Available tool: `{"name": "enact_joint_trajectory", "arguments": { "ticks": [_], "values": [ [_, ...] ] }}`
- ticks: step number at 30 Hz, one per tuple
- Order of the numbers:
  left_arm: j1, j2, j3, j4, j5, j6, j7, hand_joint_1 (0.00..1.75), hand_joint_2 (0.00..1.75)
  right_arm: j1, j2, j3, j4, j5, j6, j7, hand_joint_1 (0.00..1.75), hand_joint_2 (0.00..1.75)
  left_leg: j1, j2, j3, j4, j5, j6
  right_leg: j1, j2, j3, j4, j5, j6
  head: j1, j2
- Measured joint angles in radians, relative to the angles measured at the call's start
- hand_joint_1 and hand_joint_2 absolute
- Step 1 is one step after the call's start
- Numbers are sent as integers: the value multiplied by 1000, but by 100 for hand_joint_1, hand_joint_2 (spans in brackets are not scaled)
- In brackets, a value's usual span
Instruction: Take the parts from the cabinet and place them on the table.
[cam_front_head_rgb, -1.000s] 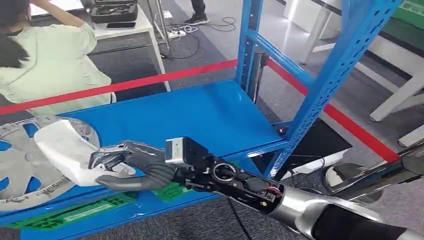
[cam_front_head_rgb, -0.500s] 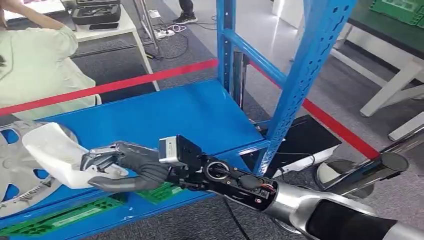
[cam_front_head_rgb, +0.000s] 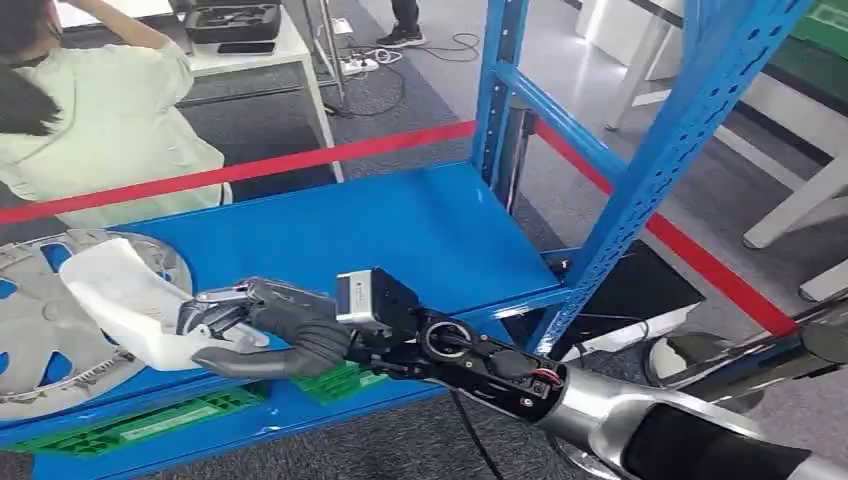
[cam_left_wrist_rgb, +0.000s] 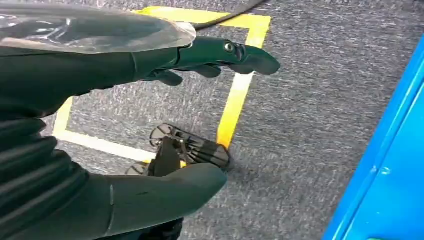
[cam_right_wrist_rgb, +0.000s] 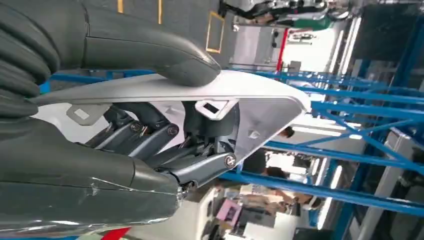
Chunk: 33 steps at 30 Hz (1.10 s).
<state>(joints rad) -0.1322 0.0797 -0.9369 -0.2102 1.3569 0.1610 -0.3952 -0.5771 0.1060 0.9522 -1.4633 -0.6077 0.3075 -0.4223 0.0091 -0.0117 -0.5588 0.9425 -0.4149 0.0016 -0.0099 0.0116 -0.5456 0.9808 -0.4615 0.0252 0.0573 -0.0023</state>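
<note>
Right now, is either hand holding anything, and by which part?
The right hand grips the white part by its near edge, thumb outside, fingers inside its hollow. The left hand holds nothing.

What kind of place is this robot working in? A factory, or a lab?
Probably a workshop or test hall: a blue perforated steel rack holds car parts, a silver wheel cover and the white plastic shell that the right hand grips. A red barrier tape fences off the area.
</note>
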Motion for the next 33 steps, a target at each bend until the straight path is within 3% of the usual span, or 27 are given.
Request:
{"name": "enact_joint_trajectory", "arguments": {
  "ticks": [1,4,5,6,8,10,11,12,14,15,16,17,20,22,23,25,26,27,28,29,31,32,33],
  "values": [
    [-1,0,1,0,0,0,0,0,175,0,0,0,0,0,0,0,175,175,-6,-2,-3,6,-1,-6,2,0,-1,-6,8,-8,-1,0],
    [-1,0,3,0,1,0,0,0,175,0,0,-1,0,-6,5,0,175,175,-3,-3,-3,0,4,-18,7,-1,-4,-5,12,-24,-13,0],
    [-1,0,3,0,2,-1,0,0,175,-2,0,-1,0,-8,11,0,175,175,-1,-2,-6,5,-1,-22,-1,-3,-3,-10,18,-33,-13,0],
    [-1,-1,3,0,3,-1,0,0,175,-3,0,-1,0,-10,17,0,175,175,0,2,-12,27,-18,-27,-1,-6,-2,-10,18,-35,-16,0],
    [-3,-1,4,0,5,-1,-1,0,175,-3,0,0,0,-13,26,-2,175,175,2,4,-69,153,-89,-36,-1,-9,-4,-11,19,-41,-32,0],
    [-1,-2,4,0,6,-1,-2,0,175,-2,0,0,2,-13,34,-3,175,175,3,4,-155,331,-157,-42,0,-13,-5,-10,18,-43,-34,0],
    [1,-2,4,0,6,0,-2,0,175,-2,0,0,5,-14,35,-3,175,175,4,4,-172,361,-160,-43,0,-14,-5,-10,17,-43,-34,0],
    [2,-2,4,0,6,0,-2,0,175,-2,0,0,6,-15,35,-4,175,175,4,4,-169,354,-150,-42,0,-14,-5,-10,17,-43,-34,0],
    [3,-1,4,0,6,1,-2,0,175,-2,0,0,7,-17,39,-6,175,175,4,5,-129,266,-96,-38,0,-15,-3,-10,17,-42,-34,0],
    [2,-1,4,0,5,1,-2,0,175,-2,1,0,7,-19,41,-9,175,175,4,7,-94,194,-61,-36,0,-15,-2,-10,16,-42,-34,0],
    [1,1,4,0,4,1,-2,0,175,-2,3,0,7,-22,44,-12,175,175,4,13,-39,86,-17,-31,0,-17,0,-10,15,-40,-34,0],
    [-2,2,4,0,3,2,-2,0,175,-2,6,0,8,-24,50,-18,175,175,-1,28,-4,4,-10,-26,8,-17,0,-9,12,-35,-35,0],
    [-3,4,4,0,0,8,-3,0,175,0,8,-1,13,-21,65,-31,175,175,-7,13,-7,8,-5,-13,6,-19,2,-14,13,-21,-30,0],
    [-3,6,4,0,0,9,-5,0,175,0,9,-2,16,-17,74,-35,175,175,3,7,-2,-3,2,2,6,-19,2,-8,4,-7,-29,0],
    [-4,6,4,0,0,9,-6,0,175,0,9,-5,17,-15,76,-36,175,175,2,6,-2,-3,2,7,6,-17,-11,27,-23,-5,-26,0],
    [-7,9,5,0,-3,8,-7,0,175,2,9,-6,19,-13,77,-37,175,175,1,2,-2,-3,2,14,4,-15,-86,188,-107,-1,-14,0],
    [-7,10,5,0,-3,8,-7,0,175,4,9,-6,21,-13,79,-37,175,175,0,-1,-2,-3,1,15,4,-15,-121,262,-136,0,-12,0],
    [-6,11,5,0,-3,7,-7,0,175,6,9,-6,23,-13,80,-37,175,175,-1,-3,-2,-3,1,15,4,-15,-144,308,-148,1,-10,0],
    [-7,11,5,0,-3,7,-7,0,175,11,9,-6,27,-12,82,-39,175,175,-1,-10,-1,-2,1,15,4,-15,-155,324,-136,0,-7,0],
    [-7,11,5,0,-3,7,-7,0,175,12,9,-6,27,-12,83,-39,175,175,-1,-15,0,-2,1,15,4,-15,-136,279,-101,-3,-5,0],
    [-10,11,5,0,-4,7,-7,0,175,11,9,-7,29,-12,85,-39,175,175,-1,-28,4,-1,-1,13,4,-7,-50,98,-6,-11,0,0],
    [-11,10,5,0,-4,7,-8,0,175,10,10,-7,29,-11,86,-41,175,175,-1,-32,3,0,-2,10,4,21,-11,13,26,-19,4,0],
    [-13,10,5,0,-3,7,-8,0,175,10,10,-7,31,-10,87,-42,175,175,-8,-36,-1,6,-3,4,5,27,-1,-13,15,-17,1,0]
  ]
}}
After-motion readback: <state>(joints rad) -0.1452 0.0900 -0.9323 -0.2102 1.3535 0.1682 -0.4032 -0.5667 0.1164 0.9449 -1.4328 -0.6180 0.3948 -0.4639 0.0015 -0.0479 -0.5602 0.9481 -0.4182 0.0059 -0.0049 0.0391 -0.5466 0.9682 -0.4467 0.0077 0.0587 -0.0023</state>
